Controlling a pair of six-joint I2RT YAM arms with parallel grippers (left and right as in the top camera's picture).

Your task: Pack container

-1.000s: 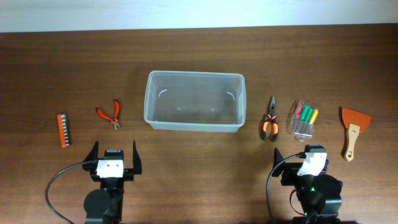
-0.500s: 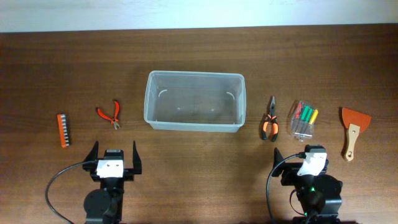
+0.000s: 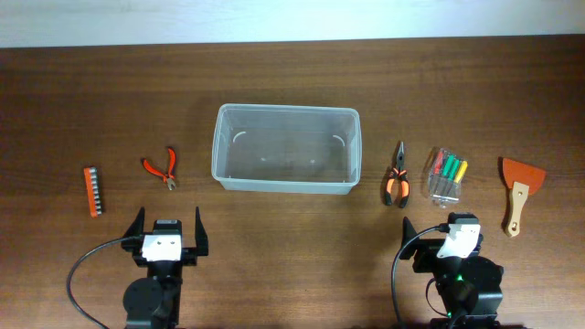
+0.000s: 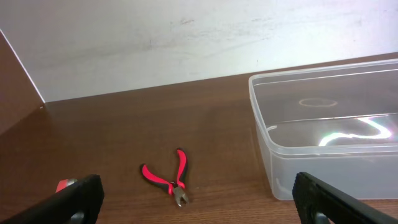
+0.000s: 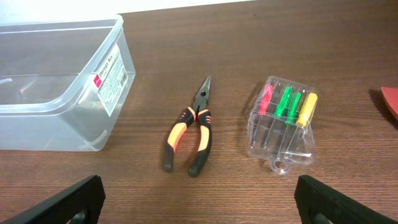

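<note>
Overhead view, left to right.

Bit strip (image 3: pixel 91 190), orange: far left, long axis 12–6, at about 10 o'clock from the left gripper (image 3: pixel 168 222).

Red cutters (image 3: pixel 162 167): straight ahead of the left jaws at 12 o'clock, nose toward the arm, handles splayed away.

Left jaws spread wide, nothing between them.

Container (image 3: pixel 283 183): table centre, empty, long axis 9–3, broadside to both arms. It lies at about 2 o'clock from the left gripper and 10 o'clock from the right gripper (image 3: pixel 442 228). The left arm sits nearer its corner.

Orange-black pliers (image 3: pixel 396 175): just beside the container's right end wall, apart from it, long axis 12–6, nose away. About 11 o'clock from the right jaws.

Screwdriver packet (image 3: pixel 445 175): 12 o'clock from the right jaws.

Scraper (image 3: pixel 519 194): about 2 o'clock, far right.

Right jaws also fully released, empty.

Judgement: packing not begun. Each arm's nearest tool lies dead ahead; the drop then swings inward toward the centre.
</note>
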